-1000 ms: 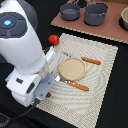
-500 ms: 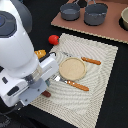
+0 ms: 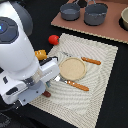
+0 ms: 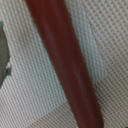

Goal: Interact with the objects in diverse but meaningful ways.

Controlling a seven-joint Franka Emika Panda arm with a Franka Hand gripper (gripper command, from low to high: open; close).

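Observation:
A dark brown sausage stick [image 4: 65, 65] lies on the woven mat [image 4: 107, 30] and fills the wrist view from very close. In the exterior view only its end [image 3: 46, 93] shows under my gripper [image 3: 47, 88], which is low over the mat's near corner on the exterior view's left. The arm hides the fingers, but a fingertip shows at the wrist view's left edge. A round red tomato [image 3: 53, 39] and a yellow-orange bread block [image 3: 40, 54] sit by the mat's edge on that same side. The pale blue carton is out of view.
A tan plate [image 3: 72, 68] sits mid-mat between two orange-handled cutlery pieces [image 3: 91, 61] [image 3: 77, 85]. Two grey pots [image 3: 70, 11] [image 3: 95, 14] stand on a brown board at the back. A bowl's rim [image 3: 125, 17] shows at the far right.
The arm has shifted slightly at the same height, and the hand now sits low over the mat's near corner above the sausage stick.

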